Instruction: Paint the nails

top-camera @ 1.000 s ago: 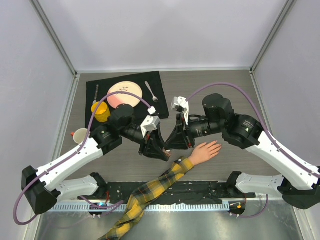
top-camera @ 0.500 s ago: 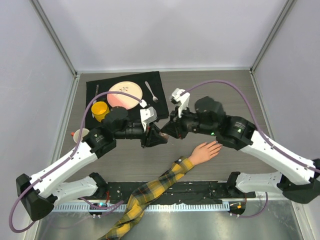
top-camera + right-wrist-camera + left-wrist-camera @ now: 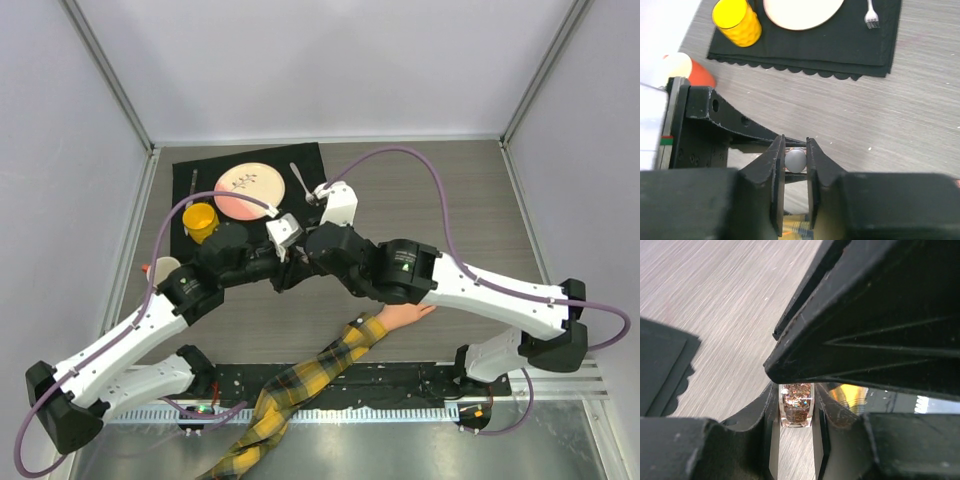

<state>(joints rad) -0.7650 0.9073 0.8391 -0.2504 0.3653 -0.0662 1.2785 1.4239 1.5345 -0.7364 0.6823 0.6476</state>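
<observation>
The left tool (image 3: pixel 796 394) is clenched on a small glitter bottle (image 3: pixel 796 407), and the right tool (image 3: pixel 795 146) is clamped on its round grey cap (image 3: pixel 795 160). The two meet above the bench (image 3: pixel 450 200), near the mat (image 3: pixel 850 45). The hand (image 3: pixel 402 316) lies on the bench just beside them, its fingers and the nails hidden under the right arm. Likely trouble: the cap looks smooth and round, so it may slip when twisted; a skewed pull could tilt the bottle and spill polish; the low right arm could nudge the hand
</observation>
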